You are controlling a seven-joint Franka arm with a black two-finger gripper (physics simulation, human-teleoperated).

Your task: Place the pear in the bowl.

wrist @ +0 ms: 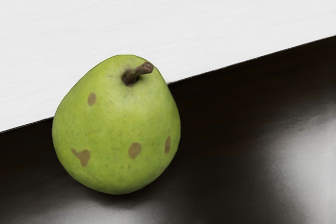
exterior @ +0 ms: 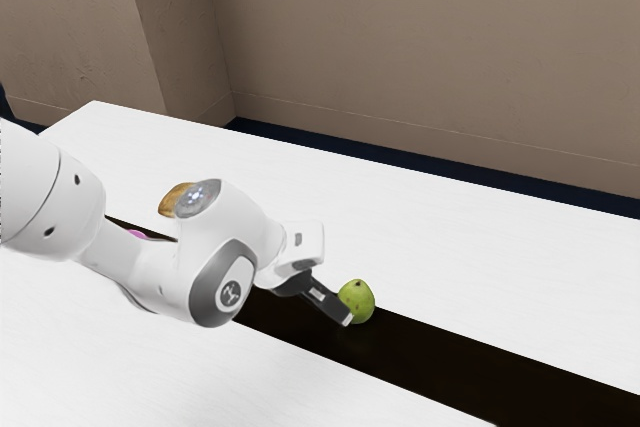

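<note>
The black gripper reaches down in the exterior view, low beside the pear, overlapping its left edge there. Green with brown spots, the pear stands upright in the wrist view, stem up, over the border between the white surface and the dark strip. Whether the gripper touches it I cannot tell. A tan-brown object shows behind the arm, partly hidden; I cannot tell if it is the bowl.
A dark strip crosses the white table lengthwise. A bit of something pink peeks out behind the arm, near the tan-brown object. Brown walls stand beyond the table's far edge.
</note>
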